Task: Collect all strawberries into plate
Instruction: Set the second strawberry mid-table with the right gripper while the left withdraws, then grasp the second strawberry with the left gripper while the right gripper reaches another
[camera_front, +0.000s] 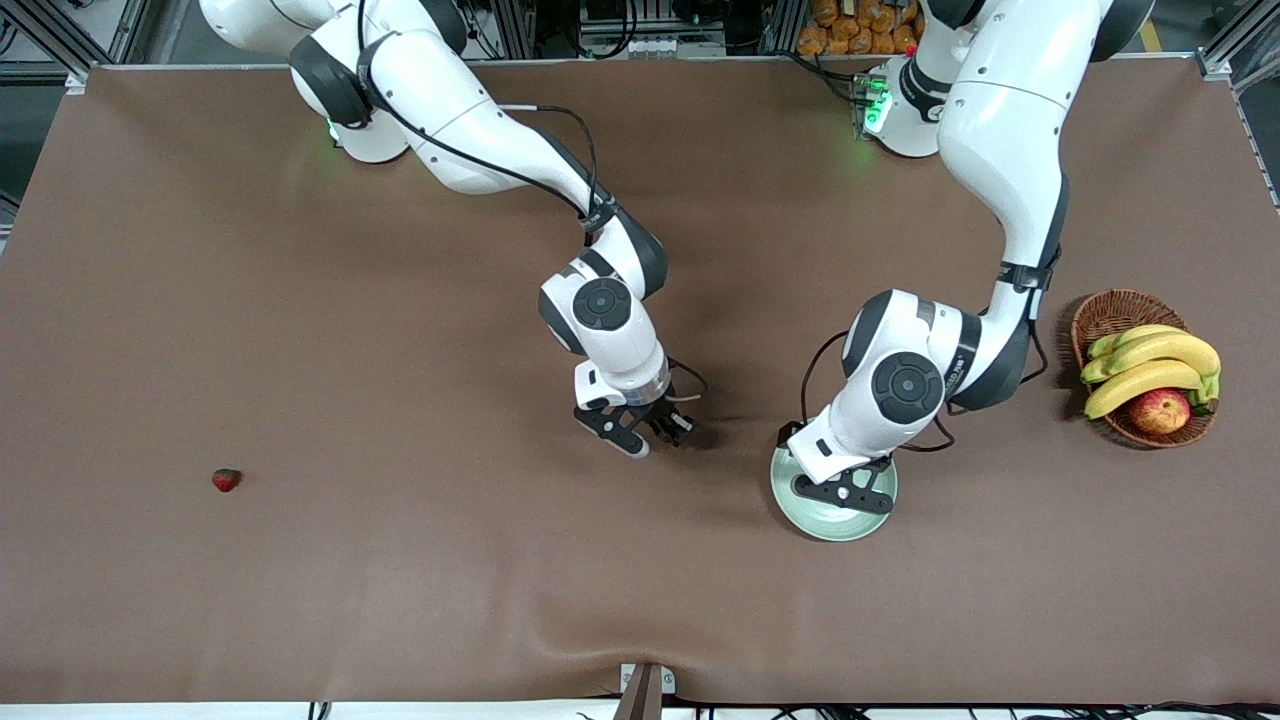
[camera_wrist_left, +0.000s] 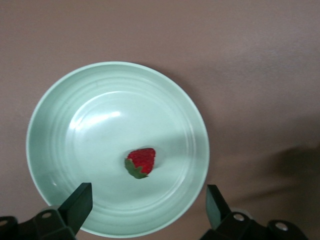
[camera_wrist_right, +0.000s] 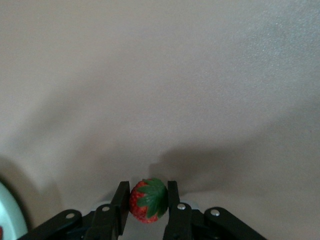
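The pale mint-green plate (camera_front: 838, 522) lies toward the left arm's end of the table. My left gripper (camera_front: 845, 496) hangs over it, open and empty (camera_wrist_left: 148, 196). One strawberry (camera_wrist_left: 141, 162) lies in the plate (camera_wrist_left: 100, 115); in the front view my hand hides it. My right gripper (camera_front: 655, 430) is shut on a second strawberry (camera_wrist_right: 148, 202), low over the bare cloth beside the plate, toward the right arm's end. The plate's edge (camera_wrist_right: 7, 220) shows in the right wrist view. A third strawberry (camera_front: 226, 480) lies alone on the cloth toward the right arm's end.
A brown wicker basket (camera_front: 1110, 308) with bananas (camera_front: 1150, 365) and a red-yellow apple (camera_front: 1160, 410) stands toward the left arm's end. A brown cloth (camera_front: 400, 560) covers the table. A clamp (camera_front: 645, 688) sits at the near edge.
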